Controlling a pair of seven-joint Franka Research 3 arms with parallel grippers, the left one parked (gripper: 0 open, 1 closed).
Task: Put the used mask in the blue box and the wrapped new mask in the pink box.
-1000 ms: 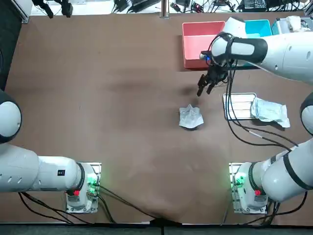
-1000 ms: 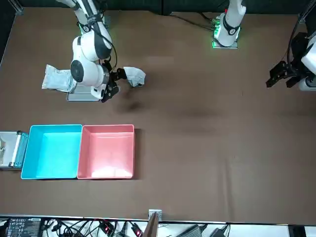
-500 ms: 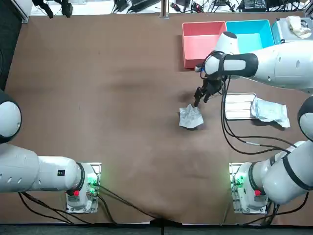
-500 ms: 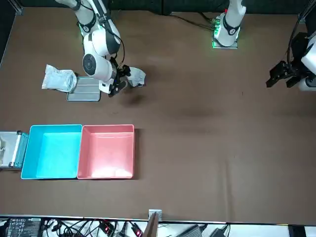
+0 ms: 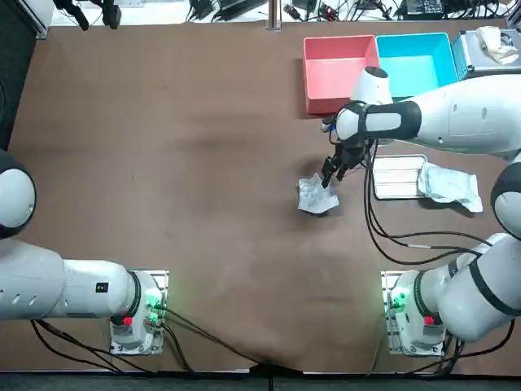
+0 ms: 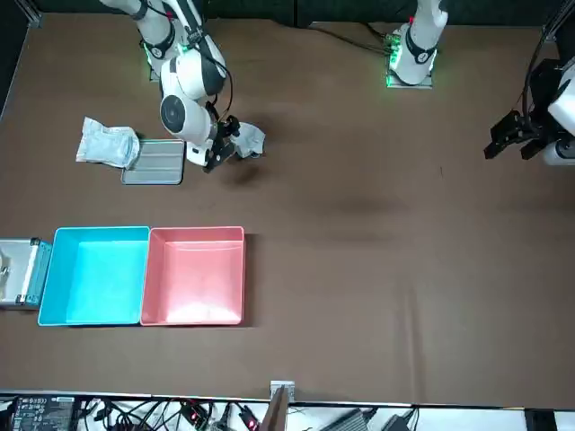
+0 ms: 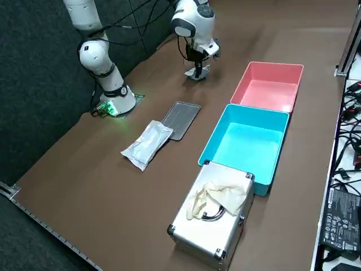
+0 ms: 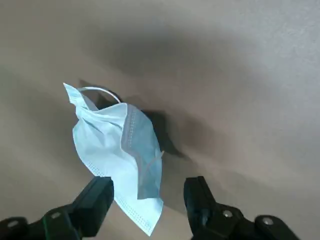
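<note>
Right gripper (image 8: pixel 148 195), fingers spread and empty, poised low over the used mask (image 8: pixel 117 150). The mask lies crumpled on the counter (image 8: pixel 250 75), one edge between the fingertips. You have nothing placed yet: the blue box (image 5: pixel 411 61) and pink box (image 5: pixel 334 73), beyond the gripper, are both empty. The wrapped new mask (image 5: pixel 448 185) lies off to the gripper's side, untouched. Both placements are yet to be made.

tool (image 5: pixel 328 178) above used mask (image 5: pixel 316 198) | table (image 5: pixel 203 163) bare around | tray (image 5: pixel 396 177) near, rightward
</note>
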